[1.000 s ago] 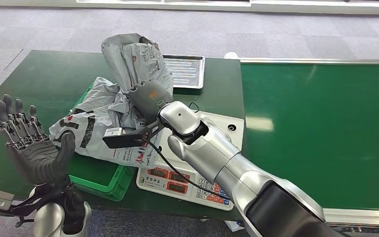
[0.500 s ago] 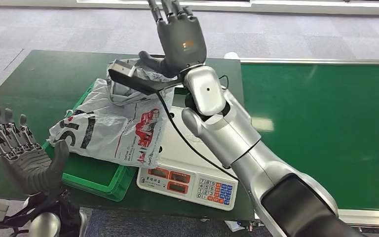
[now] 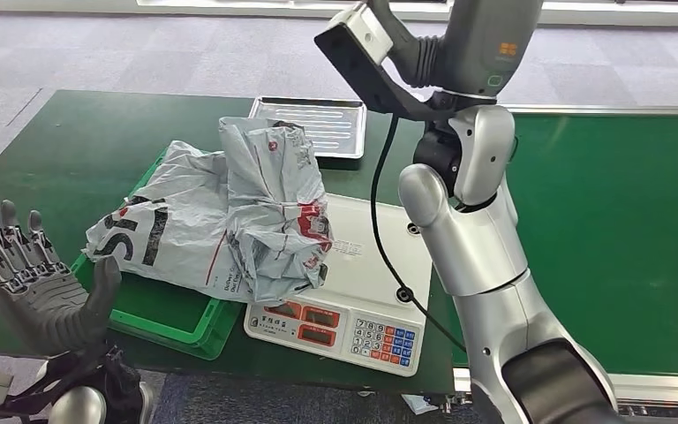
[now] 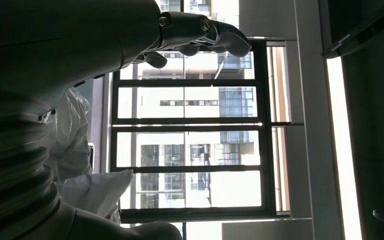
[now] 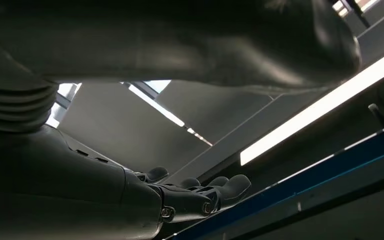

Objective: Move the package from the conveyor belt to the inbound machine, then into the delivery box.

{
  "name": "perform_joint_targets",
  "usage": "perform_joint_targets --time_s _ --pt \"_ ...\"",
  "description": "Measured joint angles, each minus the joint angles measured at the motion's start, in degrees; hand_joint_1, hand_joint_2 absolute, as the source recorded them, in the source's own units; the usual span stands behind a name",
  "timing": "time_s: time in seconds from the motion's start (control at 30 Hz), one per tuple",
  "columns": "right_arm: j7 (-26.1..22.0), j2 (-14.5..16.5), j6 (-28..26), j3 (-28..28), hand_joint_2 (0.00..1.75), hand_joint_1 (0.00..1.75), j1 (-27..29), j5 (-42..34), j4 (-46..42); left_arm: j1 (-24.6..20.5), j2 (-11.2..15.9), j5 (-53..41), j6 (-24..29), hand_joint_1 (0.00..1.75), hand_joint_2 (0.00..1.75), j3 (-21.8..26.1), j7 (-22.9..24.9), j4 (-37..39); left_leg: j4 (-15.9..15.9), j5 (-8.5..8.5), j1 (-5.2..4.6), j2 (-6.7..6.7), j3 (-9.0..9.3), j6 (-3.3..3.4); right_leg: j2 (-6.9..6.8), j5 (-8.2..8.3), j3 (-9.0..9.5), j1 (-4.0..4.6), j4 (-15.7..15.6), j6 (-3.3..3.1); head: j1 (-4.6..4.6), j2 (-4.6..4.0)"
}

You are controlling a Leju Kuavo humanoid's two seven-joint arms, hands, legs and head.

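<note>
— Grey carpet tiles run along the top of the head view; what lies on the dark green table [image 3: 62,146]?

— A crumpled grey plastic mailer package [image 3: 256,221] sits at centre frame, draped half over a green plastic crate [image 3: 181,327] and half over the white platform of an electronic weighing scale [image 3: 366,274] with red displays. A ribbed silver metal tray [image 3: 322,124] lies just behind it.

— And the belt?

— The green conveyor belt [image 3: 583,221] takes up the right of the frame.

— The hands?

— The left hand [image 3: 40,283], lower left, is raised palm-forward, fingers spread, holding nothing. The right hand [image 5: 200,192] is lifted past the top edge; its wrist view shows the fingers extended against a ceiling, gripping nothing.
</note>
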Motion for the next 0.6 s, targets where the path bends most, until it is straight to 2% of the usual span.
perform_joint_targets --time_s 0.3,0.6 --pt "-1.9 -0.4 -0.5 -3.0 0.00 0.00 4.4 -1.5 -4.6 -1.2 -0.1 -8.5 2.5 0.00 1.75 0.4 1.9 0.2 0.0 0.00 0.00 0.01 0.00 0.00 0.01 0.00 -0.01 -0.01 0.0 0.00 0.00 0.00" --pt "-2.1 -0.4 -0.8 -3.7 0.00 0.00 5.4 -1.4 -5.1 -2.4 -0.1 -9.5 2.8 0.00 1.75 0.7 2.3 1.4 0.0 0.00 0.00 0.02 0.01 0.00 0.02 0.00 -0.01 0.00 0.0 0.00 0.01 0.00"
